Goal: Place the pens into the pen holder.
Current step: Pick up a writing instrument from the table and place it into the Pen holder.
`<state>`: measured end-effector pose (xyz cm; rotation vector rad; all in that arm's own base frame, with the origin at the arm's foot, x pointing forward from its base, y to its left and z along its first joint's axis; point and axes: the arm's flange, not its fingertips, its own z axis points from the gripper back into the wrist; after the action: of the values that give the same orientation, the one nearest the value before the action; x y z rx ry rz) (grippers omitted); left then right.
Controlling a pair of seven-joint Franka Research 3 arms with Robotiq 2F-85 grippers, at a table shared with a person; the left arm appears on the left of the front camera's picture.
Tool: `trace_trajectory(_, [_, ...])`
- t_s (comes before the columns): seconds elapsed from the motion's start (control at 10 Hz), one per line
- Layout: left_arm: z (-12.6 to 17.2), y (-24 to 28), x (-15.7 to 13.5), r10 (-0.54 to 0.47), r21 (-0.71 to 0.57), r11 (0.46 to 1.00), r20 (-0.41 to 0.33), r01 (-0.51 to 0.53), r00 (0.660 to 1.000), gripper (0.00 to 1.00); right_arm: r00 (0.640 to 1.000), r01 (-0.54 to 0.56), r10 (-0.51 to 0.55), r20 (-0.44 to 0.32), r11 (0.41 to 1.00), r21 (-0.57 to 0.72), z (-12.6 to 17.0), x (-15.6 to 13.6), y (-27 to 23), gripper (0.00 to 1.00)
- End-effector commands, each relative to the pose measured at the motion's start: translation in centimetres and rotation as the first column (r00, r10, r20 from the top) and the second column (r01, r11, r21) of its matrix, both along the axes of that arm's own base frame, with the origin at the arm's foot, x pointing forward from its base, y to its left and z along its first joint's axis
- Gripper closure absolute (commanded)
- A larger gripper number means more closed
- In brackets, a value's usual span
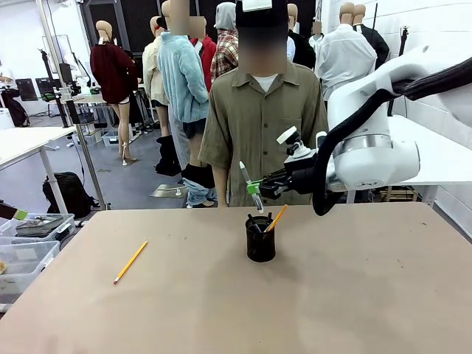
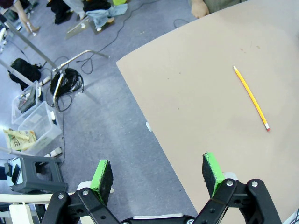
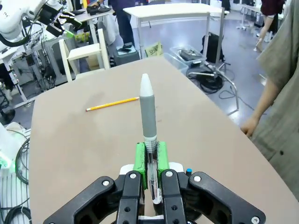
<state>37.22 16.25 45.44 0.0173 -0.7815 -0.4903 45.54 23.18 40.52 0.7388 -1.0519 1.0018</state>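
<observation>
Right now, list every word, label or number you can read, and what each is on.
No text can be read.
On the yellowish sheet: print too small to read.
On the pen in the right gripper, the pencil and the holder: no markings legible.
</observation>
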Motion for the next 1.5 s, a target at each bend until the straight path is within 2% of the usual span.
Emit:
trace_trajectory(0.0, [-0.2, 0.2, 0.0, 0.008, -0.011, 1.000, -0.004, -0.008, 1.000, 0.00, 1.000, 0.023, -0.023, 0.006, 1.000, -0.019, -1.4, 1.3, 1.2, 1.00])
trace_trajectory(0.2, [-0.2, 0.2, 0.0, 0.008, -0.011, 1.000, -0.004, -0.008, 1.000, 0.00, 0.999, 0.035, -0.035, -0.022, 0.999, -0.035, -2.8, 2.3, 1.1, 1.00])
trace_trajectory(0.3, [-0.2, 0.2, 0.0, 0.008, -0.011, 1.000, -0.004, -0.008, 1.000, 0.00, 0.999, 0.042, -0.042, -0.012, 0.998, -0.040, -3.5, 2.6, 1.3, 1.00])
trace_trajectory(0.5, [-0.2, 0.2, 0.0, 0.008, -0.011, 1.000, -0.004, -0.008, 1.000, 0.00, 0.998, 0.032, -0.036, -0.057, 0.998, -0.057, -4.9, 3.3, 1.9, 1.00])
trace_trajectory(1.0, [-0.2, 0.2, 0.0, 0.008, -0.011, 1.000, -0.004, -0.008, 1.000, 0.00, 0.994, -0.003, -0.008, -0.110, 0.995, -0.100, -6.3, 3.9, 2.1, 1.00])
trace_trajectory(1.1, [-0.2, 0.2, 0.0, 0.008, -0.011, 1.000, -0.004, -0.008, 1.000, 0.00, 0.994, 0.005, -0.017, -0.109, 0.994, -0.108, -6.4, 3.8, 1.8, 0.92])
trace_trajectory(1.4, [-0.2, 0.2, 0.0, 0.008, -0.011, 1.000, -0.004, -0.008, 1.000, 0.00, 0.994, 0.045, -0.056, -0.093, 0.992, -0.117, -6.1, 4.1, 1.1, 0.35])
